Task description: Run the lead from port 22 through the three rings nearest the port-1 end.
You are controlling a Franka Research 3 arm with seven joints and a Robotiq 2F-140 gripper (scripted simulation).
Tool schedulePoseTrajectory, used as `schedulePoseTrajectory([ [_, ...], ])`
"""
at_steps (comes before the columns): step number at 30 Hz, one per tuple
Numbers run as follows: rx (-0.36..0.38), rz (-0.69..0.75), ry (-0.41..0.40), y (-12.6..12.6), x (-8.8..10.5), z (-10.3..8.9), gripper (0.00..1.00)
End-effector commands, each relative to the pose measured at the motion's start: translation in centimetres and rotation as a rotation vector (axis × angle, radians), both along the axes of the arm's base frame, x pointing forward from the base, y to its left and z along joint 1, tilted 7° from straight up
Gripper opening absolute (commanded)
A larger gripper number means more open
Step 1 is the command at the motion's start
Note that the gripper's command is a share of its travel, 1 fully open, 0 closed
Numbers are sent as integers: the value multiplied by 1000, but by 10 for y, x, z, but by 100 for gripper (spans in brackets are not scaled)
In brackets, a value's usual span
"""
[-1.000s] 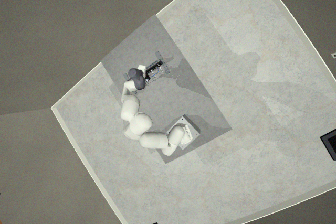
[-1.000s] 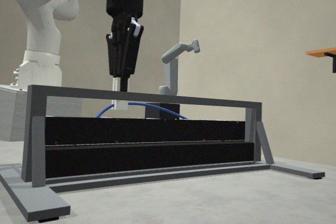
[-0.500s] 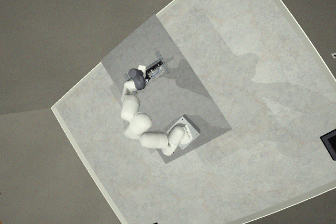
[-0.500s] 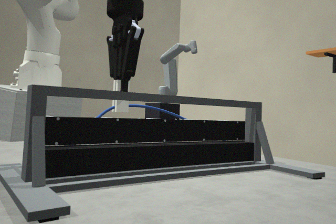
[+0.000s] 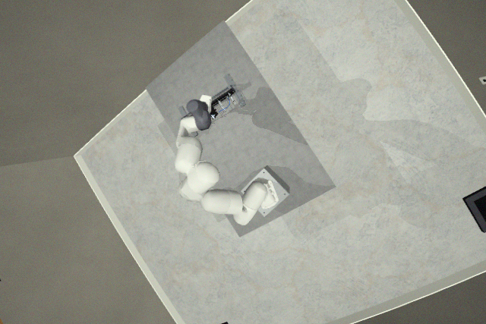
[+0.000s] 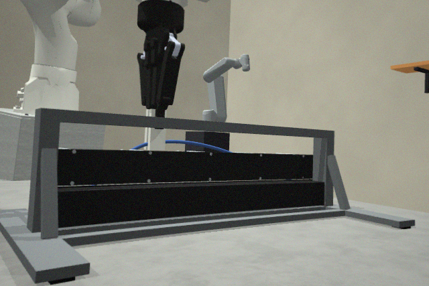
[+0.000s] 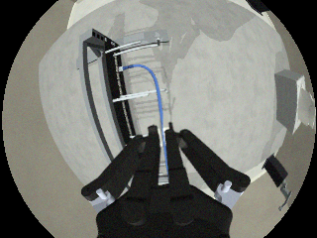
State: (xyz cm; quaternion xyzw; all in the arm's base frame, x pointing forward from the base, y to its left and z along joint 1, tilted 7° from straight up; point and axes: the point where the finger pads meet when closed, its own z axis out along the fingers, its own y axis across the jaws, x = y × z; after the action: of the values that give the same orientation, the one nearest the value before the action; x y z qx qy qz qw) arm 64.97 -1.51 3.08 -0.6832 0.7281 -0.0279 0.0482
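Observation:
My gripper (image 6: 155, 141) (image 7: 161, 119) points down at the front side of the rack, around mid-length, with its pale fingertip pads closed together on the blue lead (image 6: 197, 144) (image 7: 155, 79) (image 5: 228, 105). The lead arcs from its plug in the patch panel (image 6: 187, 167), near the far end in the wrist view, to the fingers, and continues past them on the other side. Pale rings (image 7: 138, 94) stick out from the rack's front. The lead crosses them; whether it lies inside or above them I cannot tell. The rings near the port-1 end are mostly hidden by the gripper.
The grey rack frame (image 6: 194, 124) (image 7: 89, 94) stands upright, its top bar behind the fingers. Its flat feet (image 6: 51, 258) rest on the table (image 5: 235, 148). The arm's pedestal (image 5: 285, 188) (image 7: 288, 99) is on the rack's front side.

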Motion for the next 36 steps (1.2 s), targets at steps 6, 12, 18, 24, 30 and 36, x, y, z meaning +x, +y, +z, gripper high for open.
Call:
schedulePoseTrajectory([
  [6,2,3,-9,1,4,-6,0],
  [12,2,3,-9,1,5,-13,0],
  [18,2,3,-9,1,6,-20,0],
  [24,2,3,-9,1,6,-24,0],
  [30,2,3,-9,2,7,-30,0],
  [36,2,3,-9,2,7,-34,0],
])
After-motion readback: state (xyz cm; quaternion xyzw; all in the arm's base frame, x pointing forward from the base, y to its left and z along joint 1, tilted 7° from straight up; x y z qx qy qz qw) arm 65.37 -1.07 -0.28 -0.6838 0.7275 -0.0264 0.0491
